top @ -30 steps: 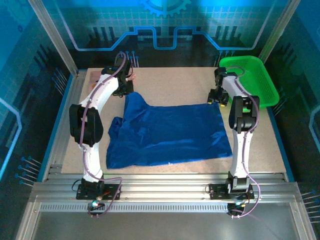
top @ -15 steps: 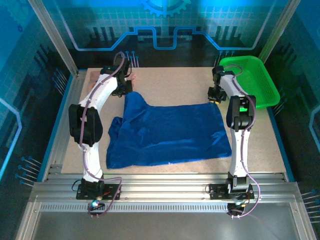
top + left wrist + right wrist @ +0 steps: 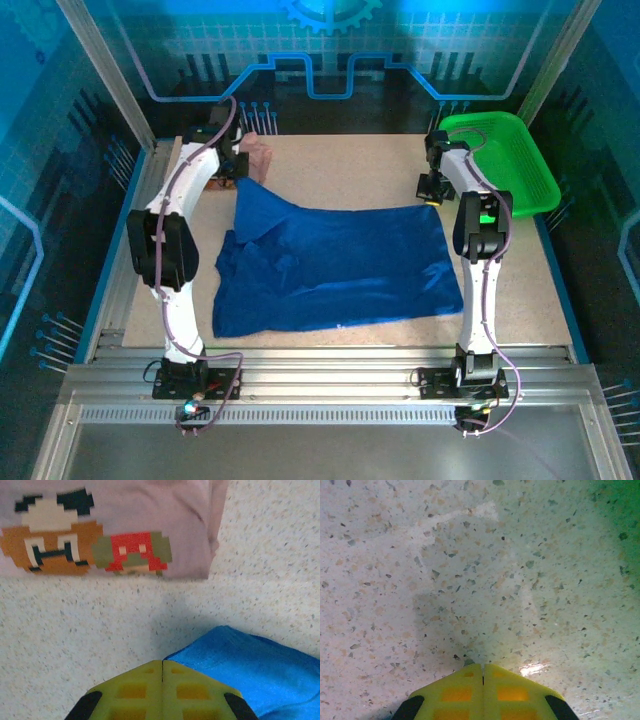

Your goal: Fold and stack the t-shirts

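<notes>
**Blue t-shirt spread over the desk (image 3: 350, 160), far corners pinched**
The blue t-shirt (image 3: 340, 265) is laid rumpled mid-desk; it is judged soft, light and slippery, best taken at corners or hems. The pink t-shirt (image 3: 125, 525) is set far left. The left claw (image 3: 162, 664) is clamped on blue cloth; the right claw (image 3: 483, 667) is closed on the blue t-shirt's far right corner.

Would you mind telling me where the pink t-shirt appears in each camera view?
Top external: pink t-shirt at the table's far left corner, beyond the blue t-shirt.
Left wrist: it spans the top edge, cartoon faces showing, above the left pincer.
Right wrist: bare speckled tabletop ahead of the right pincer.
Shared landmark: the speckled tabletop.
</notes>
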You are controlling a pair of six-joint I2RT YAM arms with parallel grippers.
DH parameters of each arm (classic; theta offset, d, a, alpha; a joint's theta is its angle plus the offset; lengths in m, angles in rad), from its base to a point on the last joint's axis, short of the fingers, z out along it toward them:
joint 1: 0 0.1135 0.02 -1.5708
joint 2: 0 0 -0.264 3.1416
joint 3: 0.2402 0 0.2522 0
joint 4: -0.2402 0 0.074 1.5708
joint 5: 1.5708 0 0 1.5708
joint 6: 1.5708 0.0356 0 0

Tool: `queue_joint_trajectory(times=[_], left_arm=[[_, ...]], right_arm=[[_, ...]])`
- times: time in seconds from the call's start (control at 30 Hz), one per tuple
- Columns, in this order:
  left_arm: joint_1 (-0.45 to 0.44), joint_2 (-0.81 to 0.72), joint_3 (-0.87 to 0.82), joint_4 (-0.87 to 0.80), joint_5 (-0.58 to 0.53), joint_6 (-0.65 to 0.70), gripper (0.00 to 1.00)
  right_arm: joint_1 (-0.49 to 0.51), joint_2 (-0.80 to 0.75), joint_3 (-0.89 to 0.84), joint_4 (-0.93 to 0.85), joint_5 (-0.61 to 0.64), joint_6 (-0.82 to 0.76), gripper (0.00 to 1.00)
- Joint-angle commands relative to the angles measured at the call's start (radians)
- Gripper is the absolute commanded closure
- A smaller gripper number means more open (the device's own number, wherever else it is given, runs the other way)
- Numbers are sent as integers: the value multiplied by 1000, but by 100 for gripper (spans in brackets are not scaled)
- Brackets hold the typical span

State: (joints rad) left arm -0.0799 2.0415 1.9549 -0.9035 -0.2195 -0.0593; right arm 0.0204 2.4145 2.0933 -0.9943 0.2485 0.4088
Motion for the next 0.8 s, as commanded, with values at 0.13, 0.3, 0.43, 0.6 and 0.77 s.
queue_joint_trajectory(times=[0.13,0.3,0.43,0.6,0.77], left_arm=[[14,24,80,35,46,110,100],[14,23,81,47,58,140,100],[12,-6,61,55,51,145,100],[4,-117,-62,118,75,138,100],[-17,-232,-224,121,97,125,100]], right_arm=[[-20,-77,-23,20,41,-15,100],[-20,-119,-53,51,29,-24,100],[-20,-148,-79,67,17,-32,100],[-19,-227,-177,112,4,-51,100],[-20,-301,-284,140,3,-71,100]])
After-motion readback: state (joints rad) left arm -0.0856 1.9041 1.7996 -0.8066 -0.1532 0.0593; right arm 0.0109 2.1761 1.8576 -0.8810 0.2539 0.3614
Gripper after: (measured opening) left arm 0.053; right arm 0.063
